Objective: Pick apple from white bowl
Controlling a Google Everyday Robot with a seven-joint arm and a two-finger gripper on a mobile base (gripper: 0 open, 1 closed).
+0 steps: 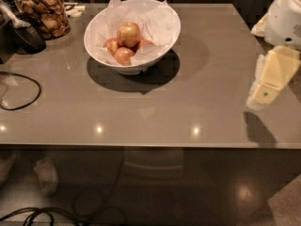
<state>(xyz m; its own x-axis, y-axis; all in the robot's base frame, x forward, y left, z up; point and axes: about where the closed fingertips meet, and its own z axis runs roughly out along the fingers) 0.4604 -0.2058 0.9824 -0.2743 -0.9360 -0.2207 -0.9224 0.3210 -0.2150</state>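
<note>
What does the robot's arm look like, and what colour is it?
The gripper, at the right edge of the table, is pale creamy-yellow and blocky, with a tiny green dot near its tip. Above it, the arm is a fat, rounded white shell. No cables show on it.

No readable text in view

No lettering, number or brand shows on the glass jar [41, 11], the white bowl [134, 68] or the gripper [257, 98], which hangs above the right edge of the table [141, 121], well apart from the bowl.
</note>
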